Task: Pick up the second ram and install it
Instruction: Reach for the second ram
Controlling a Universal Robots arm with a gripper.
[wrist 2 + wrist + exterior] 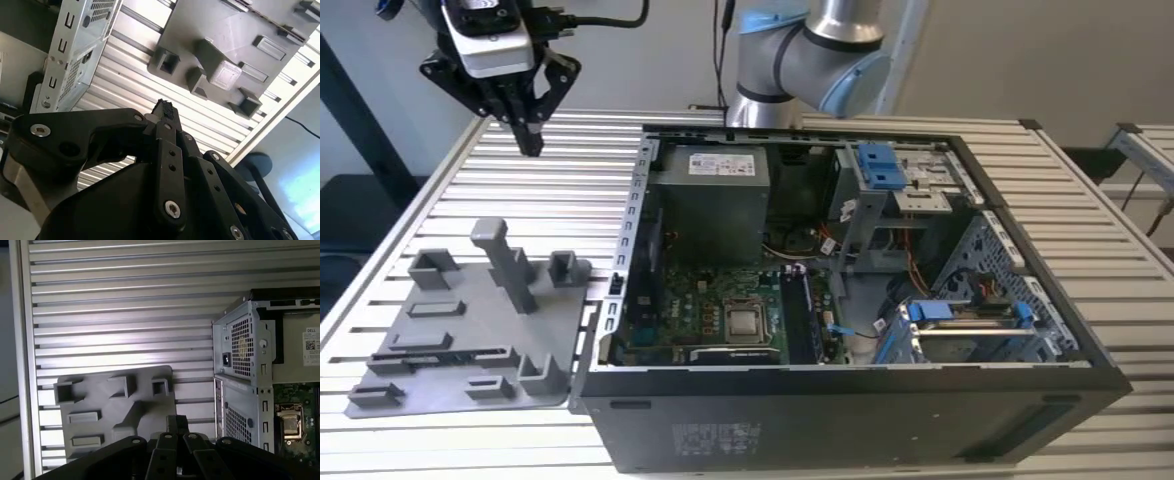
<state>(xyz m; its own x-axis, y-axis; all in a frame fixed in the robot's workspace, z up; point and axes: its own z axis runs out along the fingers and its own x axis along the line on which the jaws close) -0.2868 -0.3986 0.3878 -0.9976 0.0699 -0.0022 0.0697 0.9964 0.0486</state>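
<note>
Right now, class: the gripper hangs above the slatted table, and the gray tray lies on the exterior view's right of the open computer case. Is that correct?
One detail is wrong. The exterior view shows the gray tray on that view's left of the open computer case, not its right. The rest holds: the gripper hangs above the slatted table.

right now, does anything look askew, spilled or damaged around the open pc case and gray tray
Nothing stands out. The open black computer case lies level on the slatted metal table, the gray plastic tray with upright posts sits flat beside it, and the black gripper hangs above the table.
</note>
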